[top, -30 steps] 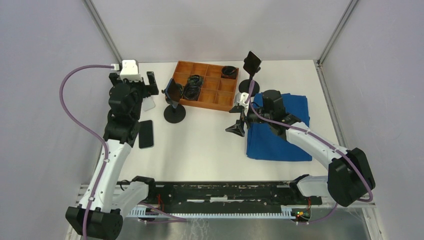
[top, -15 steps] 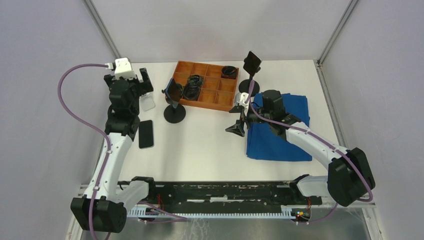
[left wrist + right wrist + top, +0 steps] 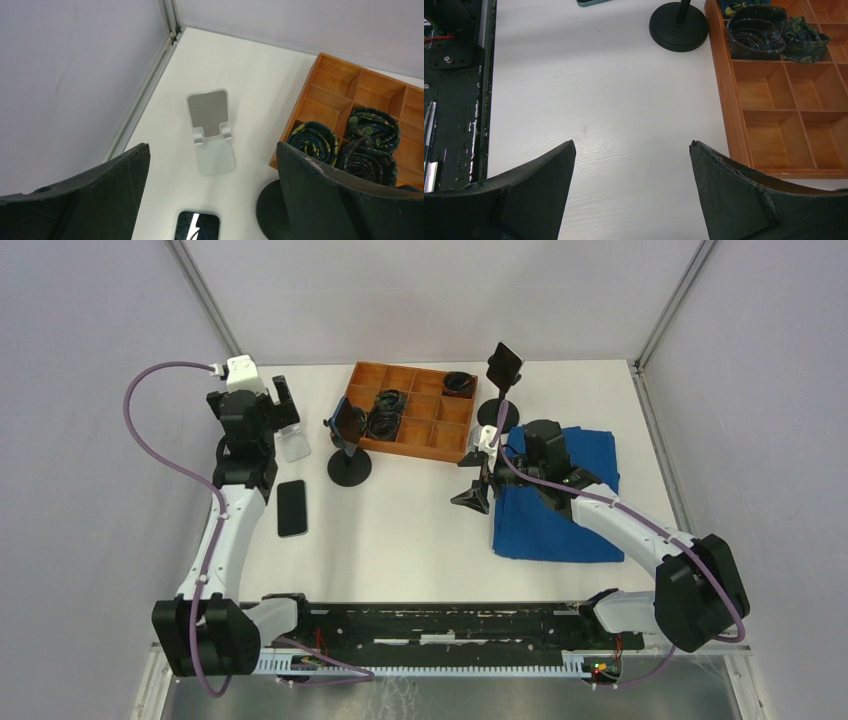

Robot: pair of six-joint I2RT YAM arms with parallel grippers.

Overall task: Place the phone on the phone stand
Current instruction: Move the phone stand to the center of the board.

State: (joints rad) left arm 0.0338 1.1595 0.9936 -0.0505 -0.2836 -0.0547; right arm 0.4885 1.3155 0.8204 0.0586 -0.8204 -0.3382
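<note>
Right pincer [image 3: 631,142]: jaws spread, nothing between them, raised over bare table [image 3: 400,530], beside the blue cloth [image 3: 560,505]. Not on the task's things.

Phone [image 3: 291,508]: black slab, flat, screen up, on the left side of the table, just ahead of the left arm. Only its top edge shows in the left wrist view.

Left pincer [image 3: 212,145]: released, empty, raised above and beyond the phone, facing the stand.

Phone stand [image 3: 212,132]: silver, sloped backplate with two small lip hooks, upright, just past the phone, touching nothing.

Beyond to the right: black round-base stand [image 3: 349,466], then wooden divided tray [image 3: 415,415] with dark rolled items.

Handling, as a judgement: the phone is rigid, thin and moderately heavy, with slick glass and smooth edges, so it is likely to slip under a light pinch. Lying flat, there is no gap under it; pinch across the two long sides near the middle, fingers down to the table. Face-and-back grip isn't possible until one edge is lifted. Set its lower edge in the hooks gently: the stand looks light and may slide or tip.
</note>
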